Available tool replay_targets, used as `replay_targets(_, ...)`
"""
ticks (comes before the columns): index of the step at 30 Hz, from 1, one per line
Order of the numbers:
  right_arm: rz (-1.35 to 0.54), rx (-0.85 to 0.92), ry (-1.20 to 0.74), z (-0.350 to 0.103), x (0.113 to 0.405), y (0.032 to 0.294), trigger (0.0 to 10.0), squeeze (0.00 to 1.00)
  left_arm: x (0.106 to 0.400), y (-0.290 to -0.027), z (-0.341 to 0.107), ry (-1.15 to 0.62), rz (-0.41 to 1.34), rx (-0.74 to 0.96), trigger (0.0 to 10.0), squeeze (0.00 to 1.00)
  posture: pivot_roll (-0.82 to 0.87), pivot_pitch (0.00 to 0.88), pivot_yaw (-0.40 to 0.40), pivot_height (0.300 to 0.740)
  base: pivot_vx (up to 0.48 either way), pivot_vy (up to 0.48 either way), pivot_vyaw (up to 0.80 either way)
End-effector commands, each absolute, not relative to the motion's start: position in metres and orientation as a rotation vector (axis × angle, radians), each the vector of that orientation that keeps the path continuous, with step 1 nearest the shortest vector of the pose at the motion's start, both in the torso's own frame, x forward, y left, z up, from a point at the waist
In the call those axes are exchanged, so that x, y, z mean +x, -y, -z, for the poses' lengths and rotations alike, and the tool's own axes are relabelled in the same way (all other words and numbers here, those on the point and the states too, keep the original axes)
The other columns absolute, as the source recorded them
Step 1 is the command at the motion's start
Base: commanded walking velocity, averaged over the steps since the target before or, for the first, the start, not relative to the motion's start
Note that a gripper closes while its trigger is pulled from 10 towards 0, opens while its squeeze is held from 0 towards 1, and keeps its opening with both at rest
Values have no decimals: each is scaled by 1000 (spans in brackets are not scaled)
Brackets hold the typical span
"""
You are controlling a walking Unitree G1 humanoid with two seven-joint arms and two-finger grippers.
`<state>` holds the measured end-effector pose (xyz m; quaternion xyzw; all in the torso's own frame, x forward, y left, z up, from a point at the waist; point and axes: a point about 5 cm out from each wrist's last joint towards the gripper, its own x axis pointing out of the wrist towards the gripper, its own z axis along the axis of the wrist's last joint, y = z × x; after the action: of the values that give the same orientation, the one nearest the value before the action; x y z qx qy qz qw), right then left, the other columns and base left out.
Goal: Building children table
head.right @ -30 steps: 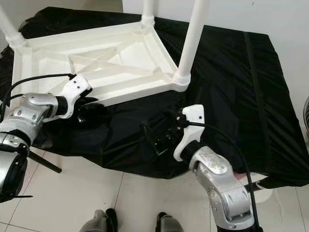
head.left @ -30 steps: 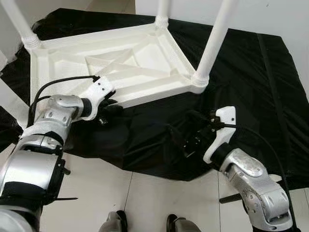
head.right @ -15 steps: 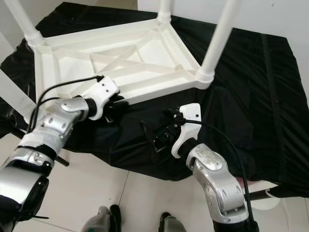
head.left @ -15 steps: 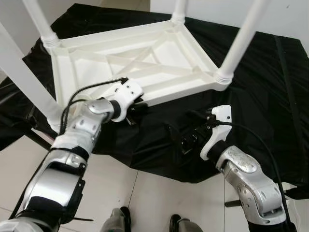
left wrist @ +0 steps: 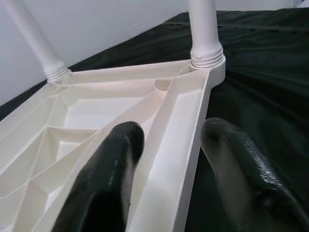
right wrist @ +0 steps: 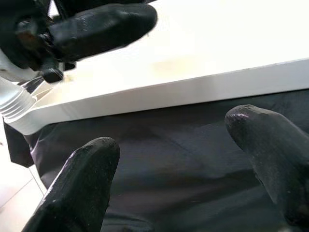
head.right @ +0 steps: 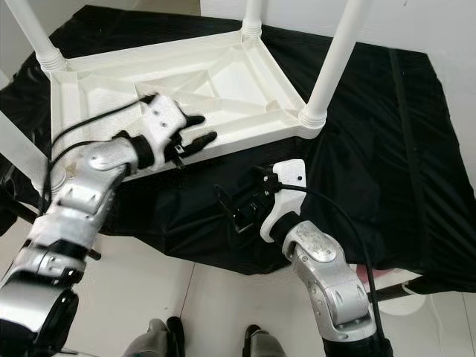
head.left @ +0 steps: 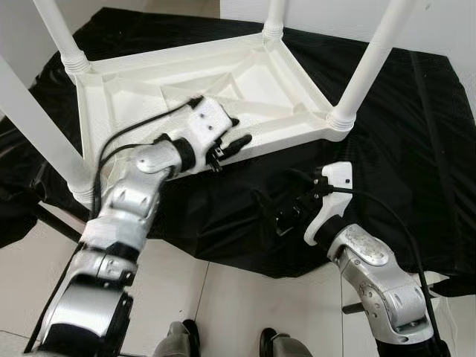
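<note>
a black cloth (head.left: 401, 126), glossy and wrinkled, covers a raised table ahead, its near edge ragged against pale floor tiles (head.left: 245, 297). a white wall (head.right: 424, 22) closes the far side just behind it.

on the cloth lies the white plastic children's table (head.left: 245, 89), upside down, its ribbed underside showing crossed braces inside a raised rim. round legs (head.left: 372, 59) stand up from threaded collars at the corners, four in sight, and fence in the space above the tabletop. the near rim is the open side facing the robot.

the left arm (head.left: 126, 216), silver and jointed with a black cable looping over it, reaches up to that near rim. the left gripper (head.left: 230, 143) has its fingers spread apart, above the rim: in the left wrist view one finger (left wrist: 104, 179) is over the frame, the other outside over the cloth, with the white edge beneath them and not squeezed.

the right gripper (head.right: 242, 208) hovers low over the cloth, just in front of the near rim and apart from it, fingers (right wrist: 82, 183) spread and holding nothing.

the robot's feet (head.left: 223, 343) stand on the tiles below.
</note>
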<state>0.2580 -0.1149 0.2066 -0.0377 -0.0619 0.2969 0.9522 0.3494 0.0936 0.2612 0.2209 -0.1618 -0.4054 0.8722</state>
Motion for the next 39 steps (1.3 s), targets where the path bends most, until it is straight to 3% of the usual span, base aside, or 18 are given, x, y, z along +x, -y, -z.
replay_targets(1, -604, -75, 125, -204, 259, 115, 10000, 0, 341, -105, -256, 334, 782, 486, 10000, 0, -103, 182, 32, 740, 0, 0, 0)
replay_targets(9, -590, -81, 127, -201, 262, 118, 10000, 0, 319, -136, -245, 261, 758, 490, 10000, 0, -97, 174, 37, 740, 0, 0, 0)
replay_targets(11, -579, -90, 126, -199, 264, 120, 10000, 0, 306, -161, -242, 203, 729, 429, 10000, 0, -82, 171, 45, 740, 0, 0, 0)
replay_targets(19, -574, -93, 136, -198, 266, 120, 10000, 0, 293, -198, -265, 228, 542, 226, 10000, 0, -72, 165, 47, 740, 0, 0, 0)
replay_targets(25, -574, -91, 143, -199, 268, 120, 10000, 0, 289, -212, -273, 250, 442, 326, 10000, 0, -72, 165, 47, 740, 0, 0, 0)
replay_targets(27, -575, -90, 144, -199, 268, 120, 10000, 0, 283, -215, -266, 186, 513, 384, 10000, 0, -55, 163, 49, 740, 0, 0, 0)
replay_targets(29, -576, -88, 150, -198, 269, 119, 10000, 0, 263, -223, -248, 15, 656, 471, 10000, 0, -56, 163, 55, 740, 0, 0, 0)
replay_targets(32, -575, -88, 153, -199, 270, 119, 10000, 0, 256, -227, -239, -62, 685, 503, 10000, 0, -57, 162, 56, 740, 0, 0, 0)
replay_targets(33, -573, -89, 158, -199, 270, 119, 10000, 0, 247, -242, -219, -216, 649, 548, 10000, 0, -59, 165, 61, 740, 0, 0, 0)
replay_targets(36, -573, -90, 160, -200, 270, 119, 10000, 0, 244, -251, -208, -286, 606, 568, 10000, 0, -59, 165, 61, 740, 0, 0, 0)
replay_targets(38, -582, -96, 165, -201, 270, 119, 10000, 0, 241, -283, -193, -383, 406, 548, 10000, 0, -58, 164, 58, 740, 0, 0, 0)
replay_targets(39, -582, -96, 165, -201, 270, 119, 10000, 0, 241, -283, -193, -383, 406, 548, 10000, 0, -58, 164, 58, 740, 0, 0, 0)
